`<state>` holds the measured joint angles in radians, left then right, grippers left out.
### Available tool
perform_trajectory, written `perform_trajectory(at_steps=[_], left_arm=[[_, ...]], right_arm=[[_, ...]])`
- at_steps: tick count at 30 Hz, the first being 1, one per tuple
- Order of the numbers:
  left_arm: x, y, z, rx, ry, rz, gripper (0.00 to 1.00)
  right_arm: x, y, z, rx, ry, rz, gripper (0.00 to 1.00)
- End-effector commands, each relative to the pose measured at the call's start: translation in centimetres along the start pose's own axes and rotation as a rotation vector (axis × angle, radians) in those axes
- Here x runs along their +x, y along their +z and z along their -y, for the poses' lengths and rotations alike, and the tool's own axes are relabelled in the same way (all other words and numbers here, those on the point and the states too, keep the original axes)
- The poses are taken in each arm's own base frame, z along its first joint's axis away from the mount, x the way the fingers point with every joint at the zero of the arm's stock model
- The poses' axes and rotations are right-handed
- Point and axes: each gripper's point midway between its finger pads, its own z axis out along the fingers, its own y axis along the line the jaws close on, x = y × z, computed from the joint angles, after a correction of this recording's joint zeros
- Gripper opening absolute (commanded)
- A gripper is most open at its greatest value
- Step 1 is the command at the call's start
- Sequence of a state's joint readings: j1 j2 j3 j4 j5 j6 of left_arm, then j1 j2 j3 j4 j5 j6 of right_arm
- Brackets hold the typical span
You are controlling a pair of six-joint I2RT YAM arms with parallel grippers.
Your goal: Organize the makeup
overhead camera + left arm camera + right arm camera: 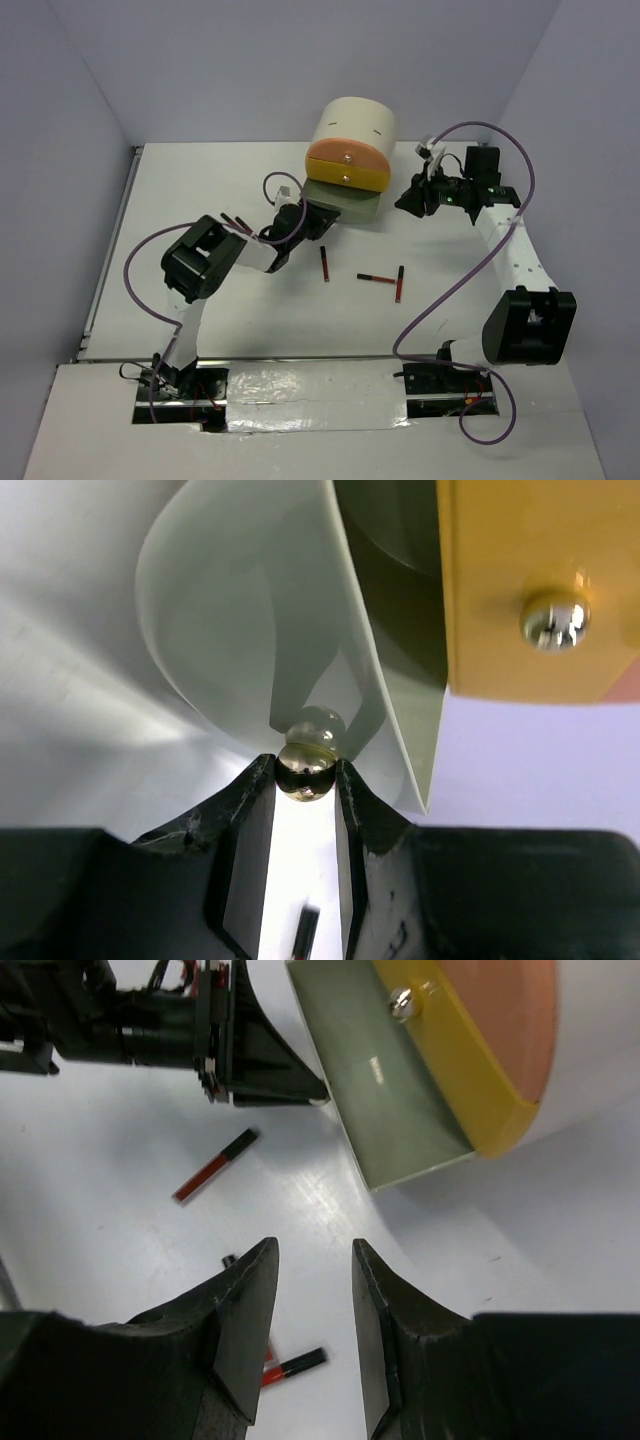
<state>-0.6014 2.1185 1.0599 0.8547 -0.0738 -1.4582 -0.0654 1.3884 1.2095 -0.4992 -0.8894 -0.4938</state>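
Left gripper (306,780) clamped on knob (305,763) of green drawer (405,695); right gripper (314,1270) part-open, empty — 1 pencil (300,1362) half-hidden behind its finger.

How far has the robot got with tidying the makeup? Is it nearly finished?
Only just starting. Done: the grey-green bottom drawer stands pulled out of the round cream box. In hand: the left gripper pinches that drawer's shiny metal knob; the right gripper hovers open and empty. Left: five red-and-black sticks lie loose on the white table.
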Motion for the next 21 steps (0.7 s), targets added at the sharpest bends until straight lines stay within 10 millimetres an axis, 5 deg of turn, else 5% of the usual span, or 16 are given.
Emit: perform_trajectory(at_steps=[1,5,11,21], left_arm=[[0.1,-2.4,2.6,0.071,0.055,-0.003,0.21],[0.6,-4.0,2.8,0.066,0.109,-0.024,0.31],[0.8,-5.3,2.9,0.038,0.179,-0.049,0.66],[-0.2,-9.6,2.9,-0.007,0.277,-0.031,0.71]], right_arm=[[1.6,-0.6,-2.9,-0.111,-0.043,-0.056,0.43],[5.5,-0.1,-5.2,-0.192,-0.07,-0.173,0.53],[9.6,1.8,-6.7,-0.139,-0.158,-0.299,0.68],[14.4,4.4,-7.3,-0.065,-0.247,-0.483,0.68]])
